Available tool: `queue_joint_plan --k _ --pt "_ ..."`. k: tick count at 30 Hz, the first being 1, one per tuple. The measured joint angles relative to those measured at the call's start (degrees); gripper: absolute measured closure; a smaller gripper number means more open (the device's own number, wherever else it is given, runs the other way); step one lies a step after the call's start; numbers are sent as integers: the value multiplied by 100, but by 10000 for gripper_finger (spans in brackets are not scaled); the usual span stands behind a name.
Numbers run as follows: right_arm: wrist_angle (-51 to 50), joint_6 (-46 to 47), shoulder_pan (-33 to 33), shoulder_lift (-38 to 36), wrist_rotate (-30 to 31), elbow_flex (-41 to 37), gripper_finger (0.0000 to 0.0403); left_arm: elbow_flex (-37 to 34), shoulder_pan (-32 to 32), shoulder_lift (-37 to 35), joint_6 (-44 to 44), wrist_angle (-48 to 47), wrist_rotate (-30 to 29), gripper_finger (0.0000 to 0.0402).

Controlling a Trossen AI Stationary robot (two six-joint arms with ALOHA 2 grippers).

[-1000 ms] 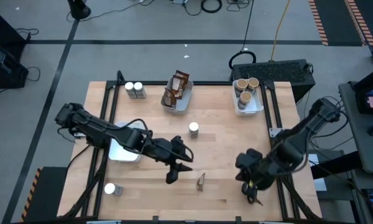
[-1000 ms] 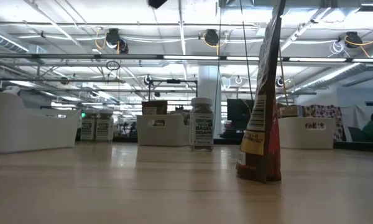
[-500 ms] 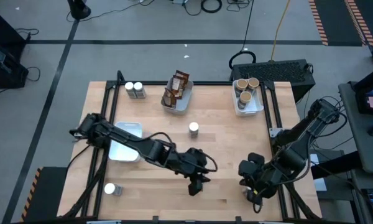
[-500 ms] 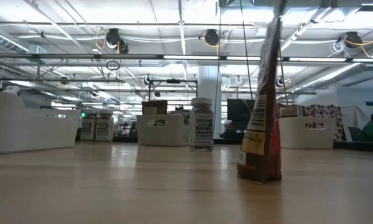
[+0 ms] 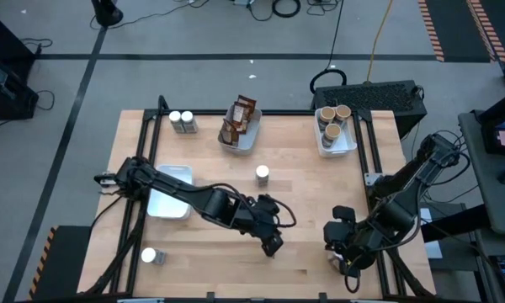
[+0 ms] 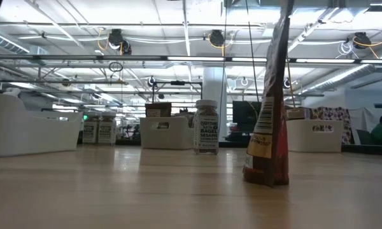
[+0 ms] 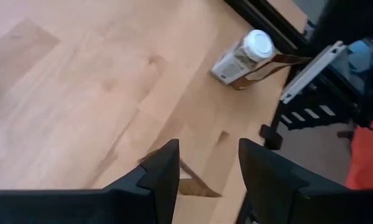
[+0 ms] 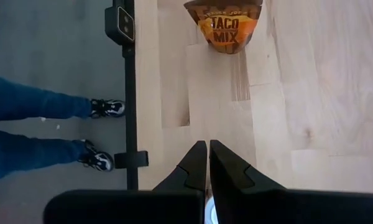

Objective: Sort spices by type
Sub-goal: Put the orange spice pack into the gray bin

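Note:
A dark-brown and orange packet [image 6: 267,121] stands upright on its bottom edge near the table's front; the right wrist view shows its orange face [image 8: 224,22]. My left gripper [image 5: 272,246] hangs open just above it. The packet's top edge [image 7: 185,182] shows between the spread fingers [image 7: 208,149], and nothing touches. My right gripper [image 5: 345,265] is shut and holds nothing, over the front right corner [image 8: 207,144]. One white-capped jar [image 5: 263,174] stands mid-table. Another [image 7: 244,55] stands upright near the right arm.
At the far edge stand two jars [image 5: 182,122], a tray of packets [image 5: 240,126] and a tray of tan-topped tubs [image 5: 335,126]. A white tray [image 5: 170,192] sits at the left, with a jar [image 5: 151,256] standing near the front left. A person's legs [image 8: 43,130] stand beside the table.
My left gripper has swung toward the table's right edge and come over the standing packet, rolling about its own axis on the way; its fingers stay spread as before. The packet has kept upright in place.

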Motion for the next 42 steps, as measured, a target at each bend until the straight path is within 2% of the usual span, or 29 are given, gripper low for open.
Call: queue_joint_plan --k 15,28,36,42 --pt "-2 -41 -2 -1 0 0 403 -5 -207 119 -678 -214 -1134 233" --pt "20 19 -2 -1 0 0 403 -8 -420 809 -984 197 -735 233" --pt "21 11 -2 -1 0 0 403 -10 -469 844 -1054 127 -1091 233" --pt "20 -78 -2 -1 2 0 403 -7 -484 984 -1181 70 -1095 233"
